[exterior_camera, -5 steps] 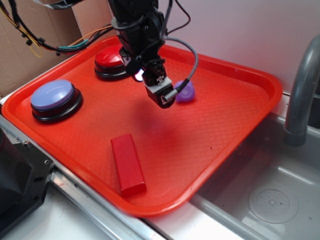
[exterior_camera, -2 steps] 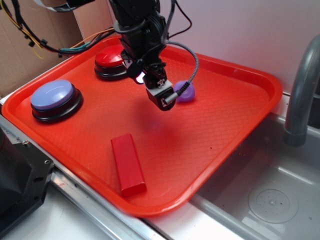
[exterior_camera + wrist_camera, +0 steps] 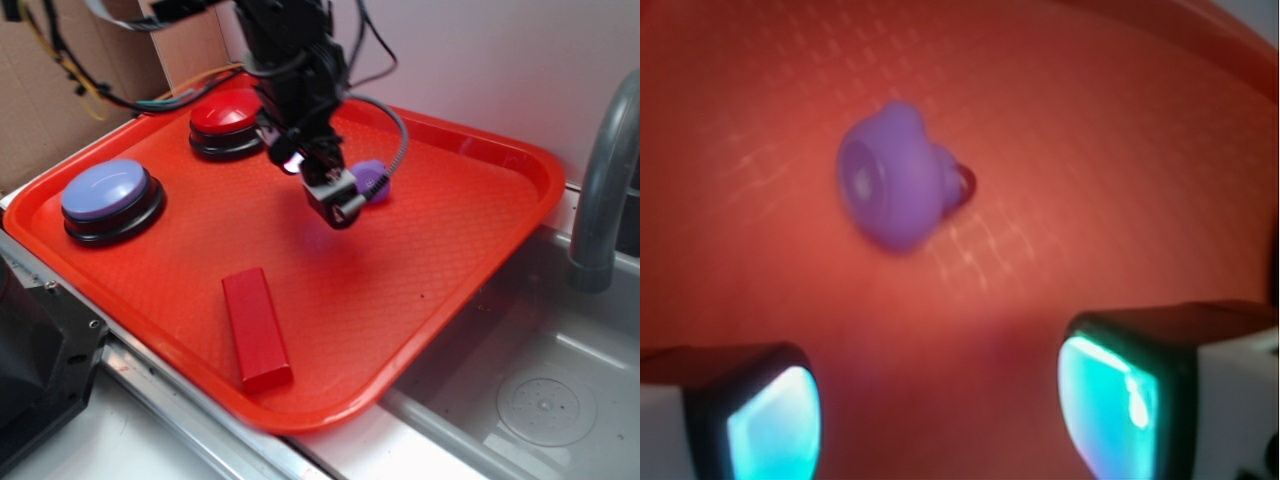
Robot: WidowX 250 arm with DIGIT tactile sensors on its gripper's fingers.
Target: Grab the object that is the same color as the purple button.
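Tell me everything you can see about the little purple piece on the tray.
The purple piece is small, rounded and smooth, plastic by its look, with a circular dimple on one face. It lies alone on the red tray, toward the far side. The hand hovers near with fingers apart, not touching it.

Black arm [image 3: 290, 60], grey looping cable [image 3: 395, 130], glowing light; black-framed fingers [image 3: 1110, 400] with teal pads.

Bare tray [image 3: 1120, 130] surrounds the purple object [image 3: 895, 185] in the wrist frame's upper centre; nothing stands between it and the spread fingers [image 3: 770, 420] below.
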